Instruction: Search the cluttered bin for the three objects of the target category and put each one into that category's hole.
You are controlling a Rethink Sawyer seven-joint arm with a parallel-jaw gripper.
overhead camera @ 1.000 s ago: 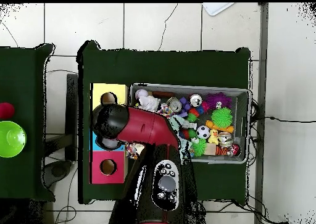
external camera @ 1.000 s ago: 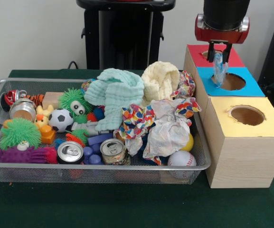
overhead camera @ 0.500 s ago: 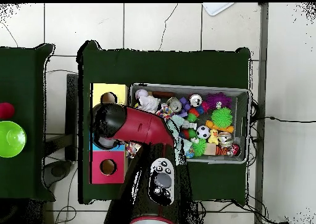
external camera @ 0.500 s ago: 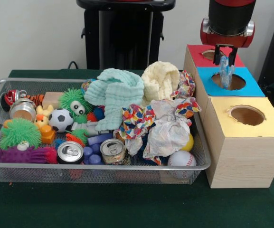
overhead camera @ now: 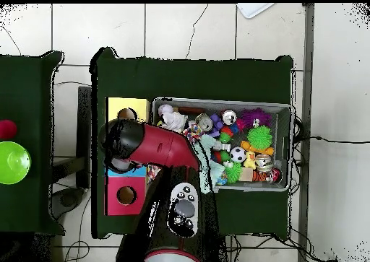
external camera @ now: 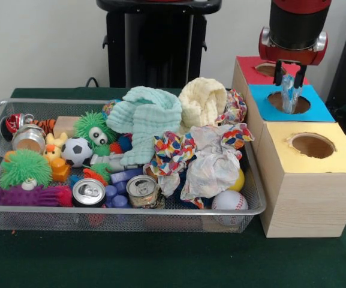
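Observation:
In the front view my gripper [external camera: 290, 74] hangs over the blue section of the wooden box [external camera: 307, 192] and is shut on a clear bluish plastic object [external camera: 289, 96]. The object's lower end hangs at the rim of the blue hole [external camera: 289, 103]. A red hole [external camera: 270, 69] lies behind it and a yellow hole [external camera: 312, 146] in front. In the overhead view the red arm [overhead camera: 155, 145] covers the blue section, hiding the gripper and the object.
The wire bin [external camera: 131, 215] left of the box holds several cans, a soccer ball [external camera: 77, 151], a baseball [external camera: 229, 200], spiky toys, a mint cloth [external camera: 146, 120], a cream cloth [external camera: 202, 101] and crumpled patterned cloths. A green bowl [overhead camera: 12, 162] sits on a side table.
The gripper has moved right in the front view with the clear object, from the blue hole's left edge to over the hole. The bin's contents have not moved.

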